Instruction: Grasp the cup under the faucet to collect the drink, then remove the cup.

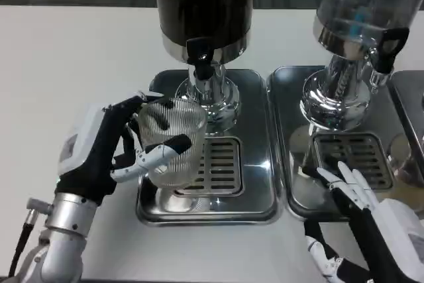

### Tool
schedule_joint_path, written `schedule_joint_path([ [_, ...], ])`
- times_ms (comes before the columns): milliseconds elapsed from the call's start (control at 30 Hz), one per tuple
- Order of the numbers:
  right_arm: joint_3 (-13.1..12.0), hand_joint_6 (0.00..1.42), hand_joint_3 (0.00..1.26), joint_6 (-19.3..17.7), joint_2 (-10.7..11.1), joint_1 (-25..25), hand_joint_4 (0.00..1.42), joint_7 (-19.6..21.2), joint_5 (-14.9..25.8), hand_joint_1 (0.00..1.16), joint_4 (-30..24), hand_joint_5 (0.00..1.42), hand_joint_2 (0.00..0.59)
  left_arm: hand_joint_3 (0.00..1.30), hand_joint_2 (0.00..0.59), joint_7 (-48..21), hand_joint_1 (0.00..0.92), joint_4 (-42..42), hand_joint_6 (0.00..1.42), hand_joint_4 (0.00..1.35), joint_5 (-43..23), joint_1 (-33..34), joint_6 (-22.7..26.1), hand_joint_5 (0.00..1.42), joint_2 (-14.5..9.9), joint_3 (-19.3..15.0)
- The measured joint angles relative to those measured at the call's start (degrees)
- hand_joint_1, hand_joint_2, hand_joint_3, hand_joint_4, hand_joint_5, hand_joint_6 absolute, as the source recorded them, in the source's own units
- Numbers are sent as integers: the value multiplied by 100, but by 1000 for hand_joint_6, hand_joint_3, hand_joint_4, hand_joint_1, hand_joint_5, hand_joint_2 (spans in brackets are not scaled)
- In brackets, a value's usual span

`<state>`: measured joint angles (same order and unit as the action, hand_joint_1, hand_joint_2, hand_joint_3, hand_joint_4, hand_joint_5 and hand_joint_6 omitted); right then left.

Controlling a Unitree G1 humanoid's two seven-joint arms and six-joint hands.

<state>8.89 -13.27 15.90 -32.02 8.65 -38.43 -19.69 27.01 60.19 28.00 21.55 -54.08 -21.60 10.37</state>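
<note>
Gripping ribbed clear cup (173, 140) — upright, empty — left hand (116, 147), right hand (361, 207) spread.

Legible text, labels, brands, numbers, signs: none you can read. The back of the left hand (89, 150) carries a small pale patch, too blurred for you to make out. The dark dispenser (204, 4) and the clear dispenser (361, 4) show you no readable marking.

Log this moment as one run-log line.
left hand: holds ribbed clear cup | cup: over drip tray left edge, not under black faucet | right hand: open, by second tray
</note>
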Motion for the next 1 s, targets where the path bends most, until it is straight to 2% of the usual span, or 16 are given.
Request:
schedule_joint_path([
  [767, -11, 254, 178, 2, -67, -184, 32, -22, 25, 667, -338, 24, 507, 616, 164, -111, 279, 709, 1139, 674, -52, 487, 444, 912, 460, 129],
  [1000, 40, 251, 178, 71, -193, -130, 34, -57, 12, 668, -341, 26, 510, 608, 164, -217, 279, 783, 1139, 671, -87, 580, 473, 912, 524, 129],
])
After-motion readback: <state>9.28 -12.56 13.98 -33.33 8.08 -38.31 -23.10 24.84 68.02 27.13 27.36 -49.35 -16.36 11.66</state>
